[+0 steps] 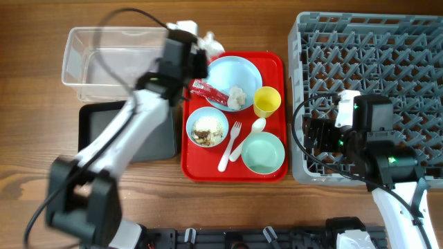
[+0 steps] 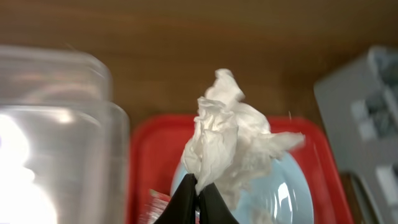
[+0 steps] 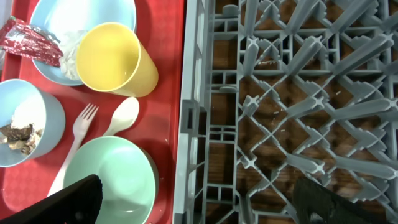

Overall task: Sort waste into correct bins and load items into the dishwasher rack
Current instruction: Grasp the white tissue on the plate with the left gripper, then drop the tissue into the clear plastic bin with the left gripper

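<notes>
My left gripper is shut on the crumpled white tissue and holds it up above the red tray's back left corner, next to the clear tub. In the left wrist view the tissue rises from the shut jaws. The red wrapper and another crumpled white tissue lie on the pale blue plate. The pale blue bowl holds brown scraps. The yellow cup, fork, spoon and mint-green bowl sit on the red tray. My right gripper is open and empty over the grey rack's left rim.
The shallow black tray lies in front of the clear tub, partly under my left arm. The red serving tray sits between the bins and the rack. The rack fills the right side of the table.
</notes>
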Tool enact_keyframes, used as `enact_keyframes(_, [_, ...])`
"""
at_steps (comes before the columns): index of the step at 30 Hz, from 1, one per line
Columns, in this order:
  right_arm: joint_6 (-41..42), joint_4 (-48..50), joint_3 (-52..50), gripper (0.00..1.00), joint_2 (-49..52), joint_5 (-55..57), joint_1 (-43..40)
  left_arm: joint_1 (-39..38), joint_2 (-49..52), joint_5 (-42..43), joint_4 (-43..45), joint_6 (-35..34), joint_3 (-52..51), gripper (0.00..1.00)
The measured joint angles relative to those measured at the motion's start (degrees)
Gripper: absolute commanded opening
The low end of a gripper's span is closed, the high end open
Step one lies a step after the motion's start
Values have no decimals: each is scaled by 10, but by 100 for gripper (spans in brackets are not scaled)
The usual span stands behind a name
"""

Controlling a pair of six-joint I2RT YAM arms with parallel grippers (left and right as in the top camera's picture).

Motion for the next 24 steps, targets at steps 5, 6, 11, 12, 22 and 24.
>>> enact_keyframes(5, [0, 0, 0, 100, 0, 0, 0, 117, -65, -11, -62, 0, 8, 26])
enact_keyframes(6, [0, 0, 0, 100, 0, 0, 0, 136, -62, -14, -81, -2, 8, 44])
enact_keyframes(11, [0, 0, 0, 100, 0, 0, 0, 161, -51, 1, -103, -2, 8, 70])
enact_keyframes(12, [0, 0, 0, 100, 0, 0, 0, 150, -51, 25, -107, -2, 8, 72])
enact_keyframes(22, [0, 0, 0, 100, 0, 0, 0, 5, 11, 115, -230, -141, 8, 86])
enact_keyframes(24, [0, 0, 0, 100, 0, 0, 0, 4, 50, 116, -221, -177, 8, 86])
